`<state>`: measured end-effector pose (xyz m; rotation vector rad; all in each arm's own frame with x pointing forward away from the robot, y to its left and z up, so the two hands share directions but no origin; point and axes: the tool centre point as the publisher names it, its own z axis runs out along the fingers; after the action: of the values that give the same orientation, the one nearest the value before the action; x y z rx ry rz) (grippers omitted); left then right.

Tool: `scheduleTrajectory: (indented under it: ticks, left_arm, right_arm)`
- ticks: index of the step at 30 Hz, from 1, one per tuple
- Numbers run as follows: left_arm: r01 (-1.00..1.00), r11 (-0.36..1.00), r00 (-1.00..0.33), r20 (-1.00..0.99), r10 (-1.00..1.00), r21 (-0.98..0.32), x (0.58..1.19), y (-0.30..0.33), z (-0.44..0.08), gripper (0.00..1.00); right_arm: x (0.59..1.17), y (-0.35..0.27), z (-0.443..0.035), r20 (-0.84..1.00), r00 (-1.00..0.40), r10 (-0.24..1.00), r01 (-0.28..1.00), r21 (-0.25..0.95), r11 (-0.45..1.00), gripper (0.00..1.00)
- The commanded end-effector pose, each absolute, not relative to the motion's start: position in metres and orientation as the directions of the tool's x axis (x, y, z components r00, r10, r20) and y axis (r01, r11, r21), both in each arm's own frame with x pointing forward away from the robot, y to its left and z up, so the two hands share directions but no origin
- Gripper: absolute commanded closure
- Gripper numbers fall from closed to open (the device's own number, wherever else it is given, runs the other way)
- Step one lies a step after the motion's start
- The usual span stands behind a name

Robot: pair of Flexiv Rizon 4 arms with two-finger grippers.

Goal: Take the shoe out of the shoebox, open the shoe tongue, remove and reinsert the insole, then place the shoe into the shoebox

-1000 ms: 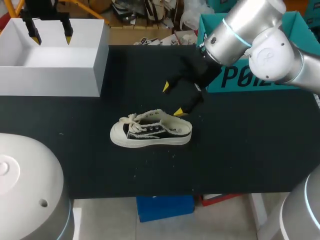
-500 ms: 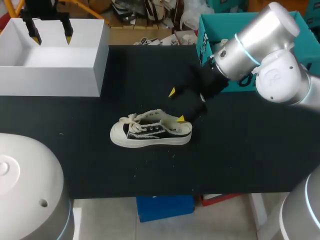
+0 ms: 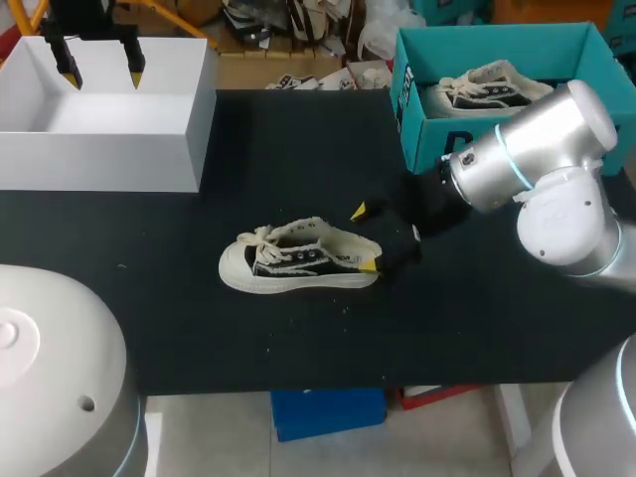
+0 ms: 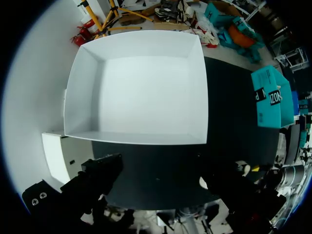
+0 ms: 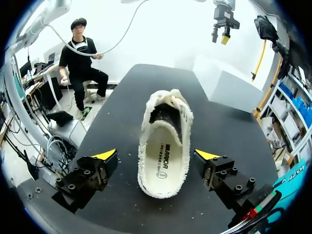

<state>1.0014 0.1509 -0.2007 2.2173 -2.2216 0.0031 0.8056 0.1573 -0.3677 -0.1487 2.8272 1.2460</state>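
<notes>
A small black-and-cream canvas shoe (image 3: 298, 260) lies upright on the black table (image 3: 199, 328), toe toward the left. In the right wrist view the shoe (image 5: 165, 146) points away with its insole showing. My right gripper (image 3: 364, 238) sits low at the heel and is open. Its yellow-tipped fingers (image 5: 105, 156) stand on either side of the heel, apart from it. My left gripper (image 3: 101, 72) hangs open over the empty white box (image 3: 109, 149), with nothing between its fingers. The teal shoebox (image 3: 497, 45) stands at the back right with a second shoe (image 3: 487, 87) inside.
The white box (image 4: 141, 92) fills the left wrist view beneath my left gripper (image 4: 165, 183), and the teal shoebox (image 4: 270, 97) lies off to one side. Bare black tabletop stretches in front of the shoe.
My right gripper has dropped and swung around to the shoe's heel, staying open. Its arm moved right, uncovering the teal shoebox. The left arm and the shoe have not moved.
</notes>
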Motion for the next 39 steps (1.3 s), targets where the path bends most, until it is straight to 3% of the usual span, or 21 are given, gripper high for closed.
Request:
scheduleTrajectory:
  ticks: [1,38,39]
  left_arm:
    - [-1.000,0.001,-0.001,0.002,-1.000,0.002,1.001,0.150,-0.200,0.00]
    - [-1.000,0.001,-0.001,0.002,-1.000,0.002,1.001,0.150,-0.200,0.00]
    - [-1.000,0.001,-0.001,0.002,-1.000,0.002,1.001,0.150,-0.200,0.00]
  right_arm:
    - [0.810,0.155,-0.382,-0.086,-0.995,-0.053,-0.101,0.767,0.634,0.00]
    - [0.827,0.169,-0.443,-0.006,-1.000,-0.027,-0.020,0.837,0.547,0.00]
    - [0.827,0.169,-0.443,-0.009,-1.000,-0.020,-0.018,0.839,0.543,0.67]
